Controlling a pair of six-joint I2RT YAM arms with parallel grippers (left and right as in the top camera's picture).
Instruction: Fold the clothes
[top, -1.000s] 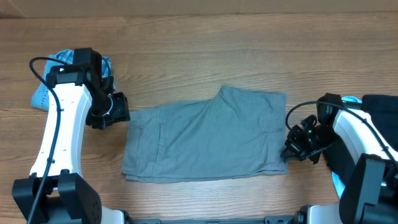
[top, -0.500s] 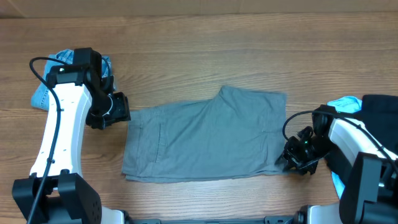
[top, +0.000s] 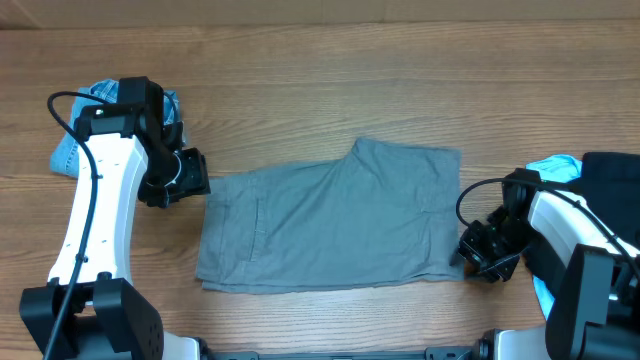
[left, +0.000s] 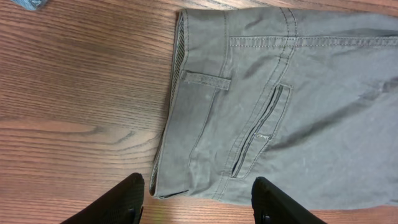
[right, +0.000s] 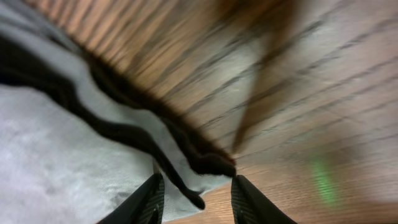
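The grey shorts (top: 330, 215) lie flat in the middle of the table, waistband to the left. My left gripper (top: 198, 184) hovers at the waistband end. In the left wrist view it (left: 199, 208) is open, and the waistband's near corner (left: 168, 186) lies below the gap between its fingers, touching neither. The slit back pocket (left: 261, 134) shows beside it. My right gripper (top: 468, 256) is at the shorts' front right corner. In the right wrist view it (right: 196, 202) is open, low over the table, with the hem corner (right: 186, 186) between its fingertips.
A denim-blue garment (top: 72, 150) lies behind the left arm; a scrap of it (left: 28, 5) shows in the left wrist view. A black garment (top: 612, 172) and a light blue one (top: 555, 165) lie at the right edge, next to the right arm.
The right gripper has gone from shut to open and slid toward the table's front along the shorts' right edge. The left arm and the shorts have not moved.
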